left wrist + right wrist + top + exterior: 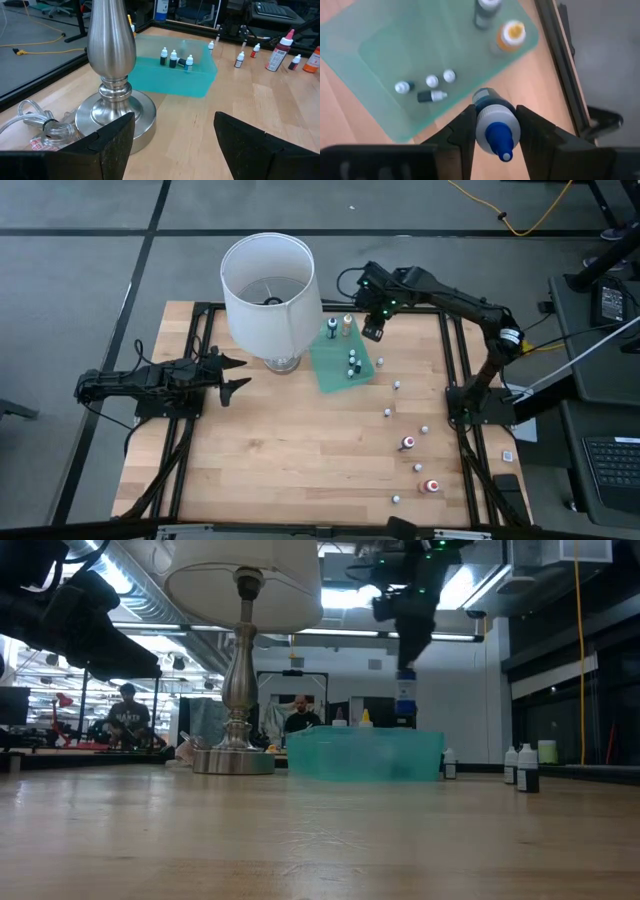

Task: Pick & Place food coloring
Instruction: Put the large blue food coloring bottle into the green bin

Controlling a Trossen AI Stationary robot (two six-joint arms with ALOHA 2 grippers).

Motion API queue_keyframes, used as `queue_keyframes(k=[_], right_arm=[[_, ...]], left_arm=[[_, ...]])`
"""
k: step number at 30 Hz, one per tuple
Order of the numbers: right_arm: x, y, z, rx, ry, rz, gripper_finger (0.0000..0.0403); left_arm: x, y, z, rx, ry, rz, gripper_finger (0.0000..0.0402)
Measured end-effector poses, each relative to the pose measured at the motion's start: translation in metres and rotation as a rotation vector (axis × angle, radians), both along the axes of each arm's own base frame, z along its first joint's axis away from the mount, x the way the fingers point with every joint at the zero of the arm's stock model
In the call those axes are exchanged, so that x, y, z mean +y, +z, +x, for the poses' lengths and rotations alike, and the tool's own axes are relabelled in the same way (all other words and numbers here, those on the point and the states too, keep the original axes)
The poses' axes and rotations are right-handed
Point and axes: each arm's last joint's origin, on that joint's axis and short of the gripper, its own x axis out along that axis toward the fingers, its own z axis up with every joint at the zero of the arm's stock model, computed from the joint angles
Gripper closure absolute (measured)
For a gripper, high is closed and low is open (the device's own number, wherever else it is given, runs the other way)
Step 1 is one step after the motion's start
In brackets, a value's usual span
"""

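Lying nearest the front edge of the wooden surface (300,470): loose food coloring bottles, strewn along the right side, among them two red-filled ones (408,443) (431,486) and several white-capped small ones (387,412).

Left hand (236,373): at the surface's left, fingers spread apart, empty, pointing at the lamp base (112,117).

Lamp with white shade (268,288): stands mid-surface, just left of the tray.

Green translucent tray (325,365): holds a cluster of small bottles (431,81), three upright, one lying on its side; a dark-capped bottle (485,10) and an orange one (510,34) stand at its far end.

Right hand (495,131): raised above the tray's far right corner, fingers clamped on a larger blue-capped bottle (494,122), cap toward the wrist camera.

Room behind: two people seated at desks.
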Motion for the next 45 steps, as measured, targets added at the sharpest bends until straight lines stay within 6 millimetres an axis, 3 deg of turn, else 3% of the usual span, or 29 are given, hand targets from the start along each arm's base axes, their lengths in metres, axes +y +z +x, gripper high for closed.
queue_keyframes(k=[8,17,28,40,45], right_arm=[[-0.001,-0.015,0.036,0.008,0.065,-0.001,0.0274],[-0.012,-0.045,0.056,0.025,0.078,0.001,0.0274],[-0.023,-0.064,0.061,0.036,0.055,0.017,0.0273],[-0.021,-0.095,0.058,0.049,0.054,0.031,0.0273],[-0.023,-0.098,0.057,0.044,0.050,0.031,0.0267]], left_arm=[[0.000,0.000,0.000,0.000,0.000,0.000,0.0136],[0.000,0.000,0.000,0.000,0.000,0.000,0.0133],[0.000,0.000,0.000,0.000,0.000,0.000,0.0133],[0.000,0.000,0.000,0.000,0.000,0.000,0.0136],[0.000,0.000,0.000,0.000,0.000,0.000,0.0133]])
